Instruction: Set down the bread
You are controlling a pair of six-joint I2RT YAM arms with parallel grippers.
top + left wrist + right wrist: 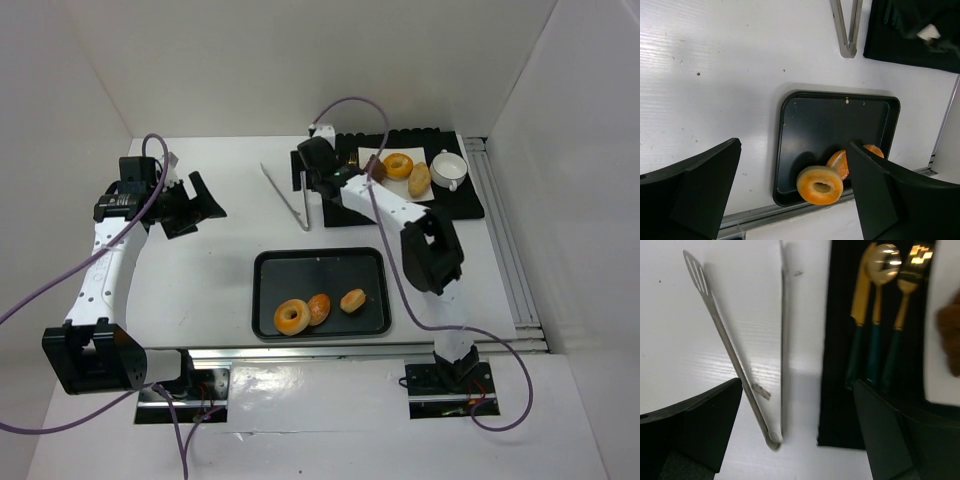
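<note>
Right gripper (797, 415) wide open, empty, over the tongs (732, 355); left gripper (794, 146) open, empty too.
Taking them seems next: straddle both arms near the hinge before closing.

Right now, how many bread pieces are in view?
6. In the tray: near doughnut, left bun, right bun. On the far white square: far doughnut, roll, and croissant, partly hidden by the right arm.

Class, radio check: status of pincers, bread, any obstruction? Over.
Left pincer open, empty. Right pincer open, empty, above tongs. Black tray holds ring doughnut, two buns; second doughnut, roll, croissant on far mat. No obstruction seen.
</note>
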